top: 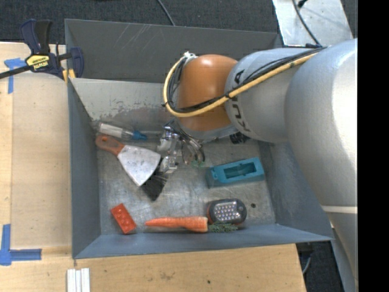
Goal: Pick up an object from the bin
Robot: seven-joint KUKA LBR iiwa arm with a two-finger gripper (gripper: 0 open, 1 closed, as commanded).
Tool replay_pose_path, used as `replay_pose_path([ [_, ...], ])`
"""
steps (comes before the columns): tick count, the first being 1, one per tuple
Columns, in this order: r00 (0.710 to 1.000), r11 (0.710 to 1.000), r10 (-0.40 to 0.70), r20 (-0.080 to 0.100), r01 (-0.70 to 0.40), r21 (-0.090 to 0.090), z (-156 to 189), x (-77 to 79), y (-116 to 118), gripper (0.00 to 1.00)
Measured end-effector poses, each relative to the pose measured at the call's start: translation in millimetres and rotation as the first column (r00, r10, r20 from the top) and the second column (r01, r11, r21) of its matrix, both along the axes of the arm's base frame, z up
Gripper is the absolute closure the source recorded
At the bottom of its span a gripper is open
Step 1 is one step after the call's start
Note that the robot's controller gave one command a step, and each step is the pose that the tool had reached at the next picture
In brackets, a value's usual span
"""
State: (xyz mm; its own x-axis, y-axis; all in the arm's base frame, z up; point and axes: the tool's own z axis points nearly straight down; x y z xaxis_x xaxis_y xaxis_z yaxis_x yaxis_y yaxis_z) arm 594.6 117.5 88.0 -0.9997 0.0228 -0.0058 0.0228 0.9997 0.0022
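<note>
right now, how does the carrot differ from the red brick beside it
The carrot is long, tapered and orange; the red brick is short, blocky and red. The carrot lies along the bin's near wall; the red brick sits angled. Both lie loose on its floor.

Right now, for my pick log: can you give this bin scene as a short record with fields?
container: grey metal bin
gripper: gripper at mid-bin, at the right edge of the scraper's blade
nearest things: scraper with pale triangular blade and orange handle; black piece just in front of the blade
back left: pen with a blue part
front: red brick, carrot, black oval device with a silver grid
right: teal block
</note>
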Motion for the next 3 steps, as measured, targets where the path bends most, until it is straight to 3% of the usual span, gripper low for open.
replay_pose_path([
  [1,1.000,1.000,0.000,0.000,0.000,0.000,0,0.1,0,1.00],
  [2,1.000,1.000,-0.005,-0.004,0.005,0.011,-4,21.0,-23,1.00],
  [3,0.999,0.999,-0.032,0.019,0.032,-0.008,-4,16.8,-7,1.00],
])
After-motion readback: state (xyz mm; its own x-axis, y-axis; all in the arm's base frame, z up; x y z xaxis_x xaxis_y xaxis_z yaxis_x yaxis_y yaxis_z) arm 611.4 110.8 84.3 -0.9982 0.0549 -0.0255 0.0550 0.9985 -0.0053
